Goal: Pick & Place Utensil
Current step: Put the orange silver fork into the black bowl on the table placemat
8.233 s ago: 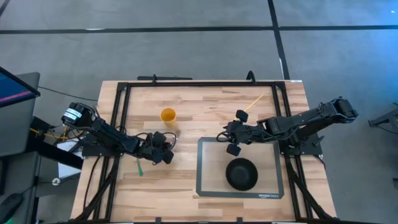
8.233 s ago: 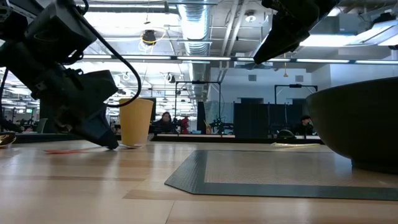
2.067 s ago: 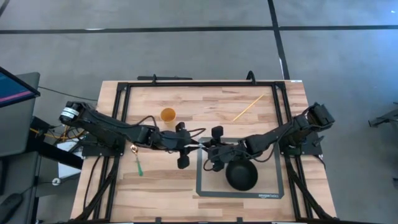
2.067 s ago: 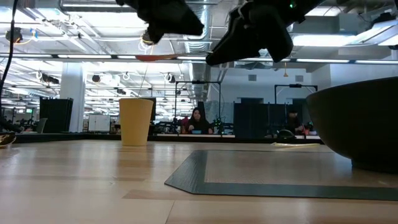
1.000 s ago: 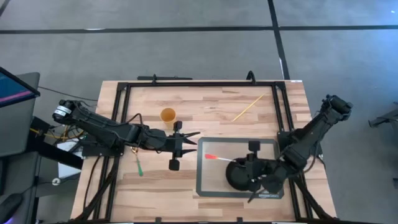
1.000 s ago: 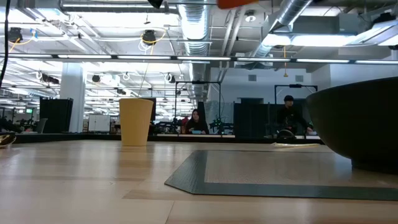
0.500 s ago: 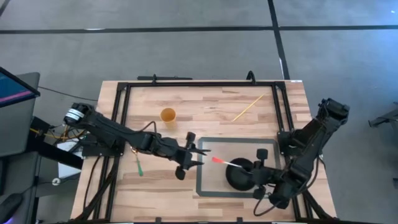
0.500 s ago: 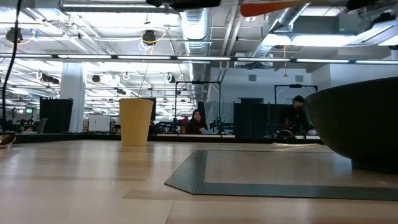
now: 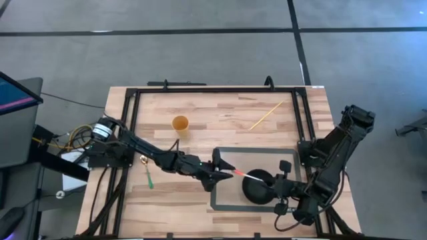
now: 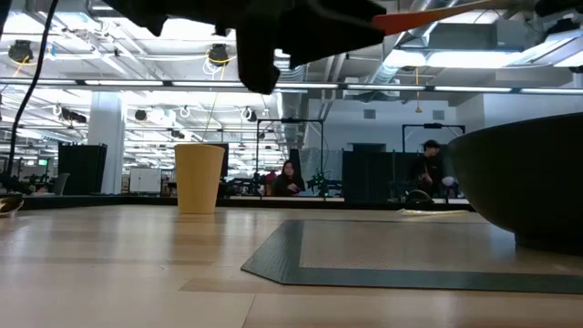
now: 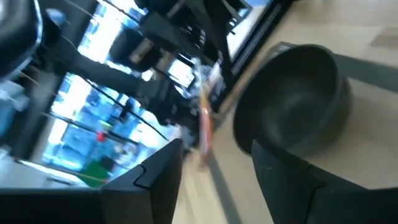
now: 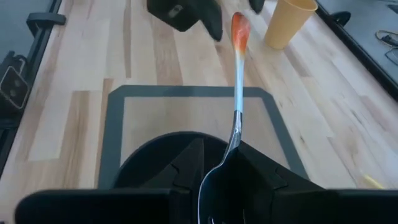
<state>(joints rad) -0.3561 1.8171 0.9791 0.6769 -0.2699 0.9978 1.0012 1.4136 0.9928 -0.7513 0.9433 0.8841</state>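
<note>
Covering the table's (image 9: pixel 167 110) near right part, the mat (image 9: pixel 223 197) carries the black bowl (image 9: pixel 257 189). Right gripper (image 9: pixel 280 190), beside the bowl, is clamped on the spoon (image 9: pixel 241 175), held above the bowl with its red handle toward the left gripper (image 9: pixel 227 170). That gripper's fingers stand spread, holding nothing. Cup (image 9: pixel 180 123), green-handled spoon (image 9: pixel 149 178) and yellow stick (image 9: pixel 265 115) lie well apart.

We are seeing a bowl (image 9: pixel 257 189) sitting on a mat (image 9: pixel 223 195) toward the table's (image 9: pixel 213 113) right front. A cup (image 9: pixel 180 123) is standing behind and left of the mat, a stick (image 9: pixel 265 115) is lying at the back right, and a spoon (image 9: pixel 149 179) is lying at the left.
</note>
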